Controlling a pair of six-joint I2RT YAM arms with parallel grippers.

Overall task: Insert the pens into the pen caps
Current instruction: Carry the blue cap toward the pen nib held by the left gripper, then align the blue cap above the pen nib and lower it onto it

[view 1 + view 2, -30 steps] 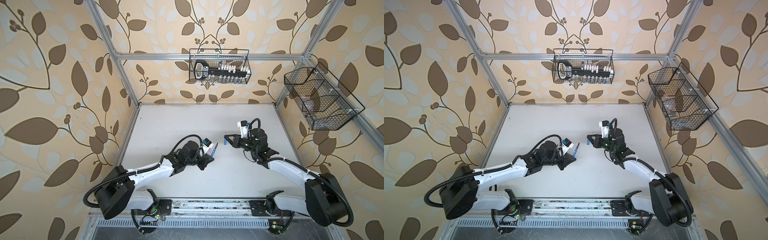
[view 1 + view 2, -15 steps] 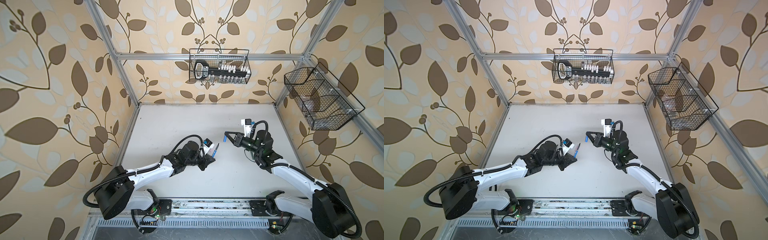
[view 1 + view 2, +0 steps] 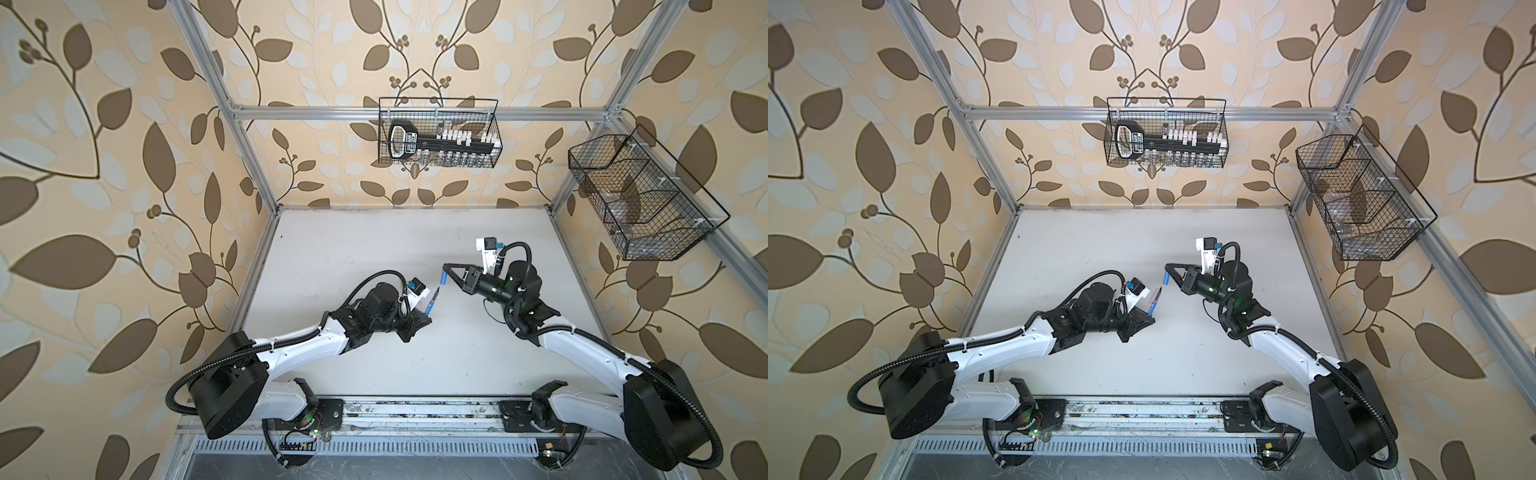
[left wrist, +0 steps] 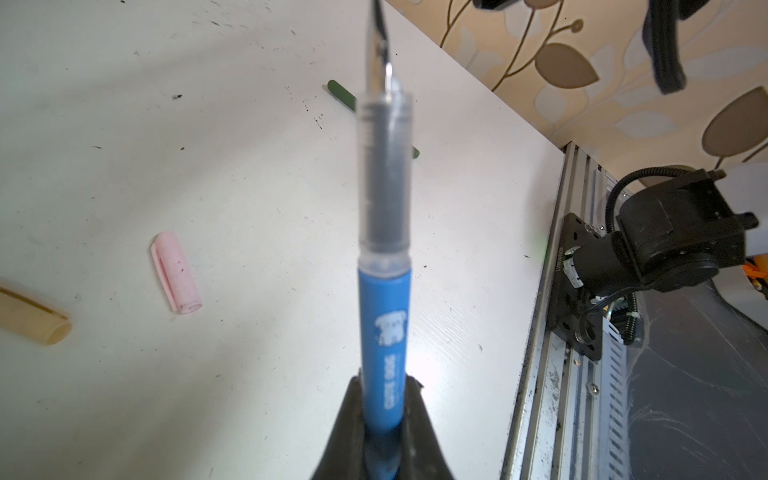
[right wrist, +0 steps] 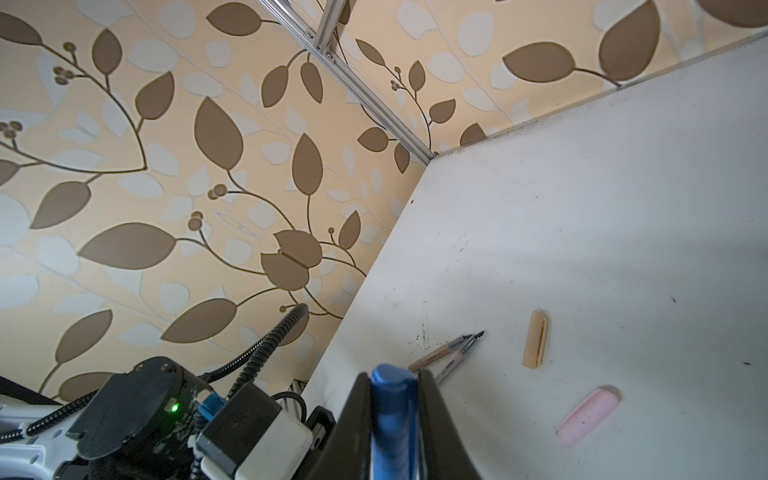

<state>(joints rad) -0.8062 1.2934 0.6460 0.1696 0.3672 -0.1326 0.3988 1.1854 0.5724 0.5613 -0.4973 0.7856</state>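
White arm shells [image 3: 299, 347], black joint housings [image 3: 226, 386] and ribbed black hoses [image 3: 384, 272] lead to the black tapered left tool [image 3: 426, 319] and right tool [image 3: 446, 268].

Both top views look steeply down from high above the front rail [image 3: 415, 409], taking in the whole white table [image 3: 374, 249] and the leaf-patterned walls [image 3: 104, 187]; the two frames overlap almost entirely, shifted slightly sideways. The left wrist camera rides close behind the left gripper [image 4: 384, 382], facing along the blue pen [image 4: 384, 324] toward the right arm's base [image 4: 673, 237]. The right wrist camera sits close behind the right gripper [image 5: 394, 376], facing past the blue cap [image 5: 390, 415] toward the table's far left corner [image 5: 432, 156]. Both wrist views share the pink cap [image 4: 176, 268] and tan cap [image 4: 33, 318].
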